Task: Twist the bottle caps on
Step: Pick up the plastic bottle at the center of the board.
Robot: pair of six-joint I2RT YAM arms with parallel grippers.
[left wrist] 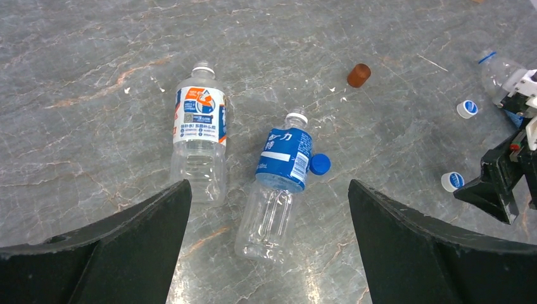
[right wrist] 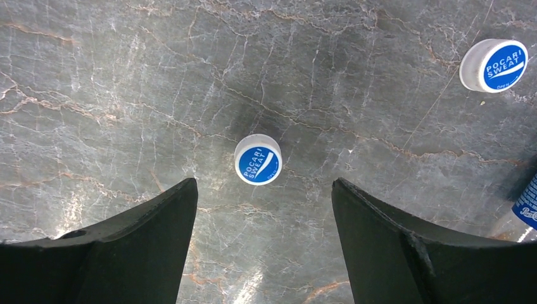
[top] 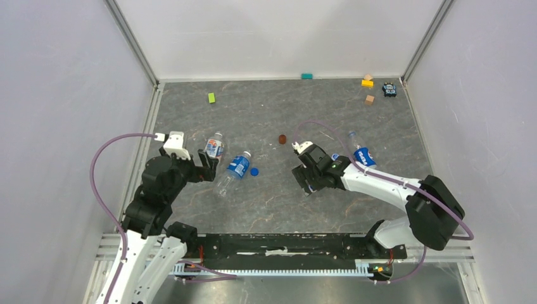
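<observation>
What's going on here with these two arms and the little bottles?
The job is capping three bottles; none is capped yet. The right gripper hovers open above a white-and-blue cap on the table. The left gripper hangs open over two lying bottles, a blue cap beside one.

Bright even light, soft shadows

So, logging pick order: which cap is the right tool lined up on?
The white-sided cap centred before the right tool; its twin lies aside, the solid blue cap beside a bottle.
</observation>
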